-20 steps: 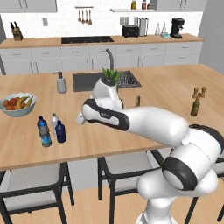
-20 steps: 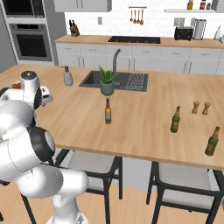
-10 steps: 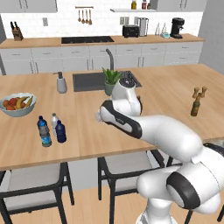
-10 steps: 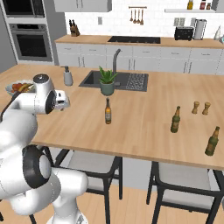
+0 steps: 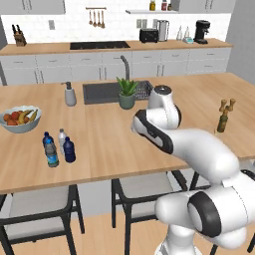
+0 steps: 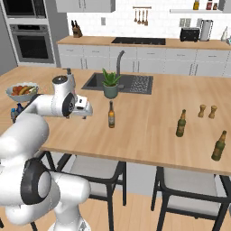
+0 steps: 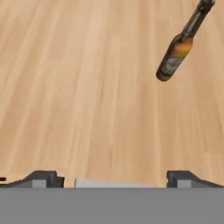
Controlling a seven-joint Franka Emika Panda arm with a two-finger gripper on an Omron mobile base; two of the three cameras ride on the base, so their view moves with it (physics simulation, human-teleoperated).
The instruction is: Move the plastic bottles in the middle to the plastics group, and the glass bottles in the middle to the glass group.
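— Where's the small amber-orange glass bottle with the narrow neck against my jaws?

— From the hand camera, up and to the right of the two dark fingertips, well clear of them and outside the gap. I see the gripper with its jaws spread wide and nothing between them but bare light wooden island counter.

— And on the counter?

— In the right base view the amber bottle stands upright just in front of the small potted green plant; my gripper hangs near the bottle, on the fruit-bowl side.

— The rest?

— Far from the plant, near the fruit bowl: the blue-labelled clear water bottle, the clear white-capped bottle, the squat navy bottle, close together.
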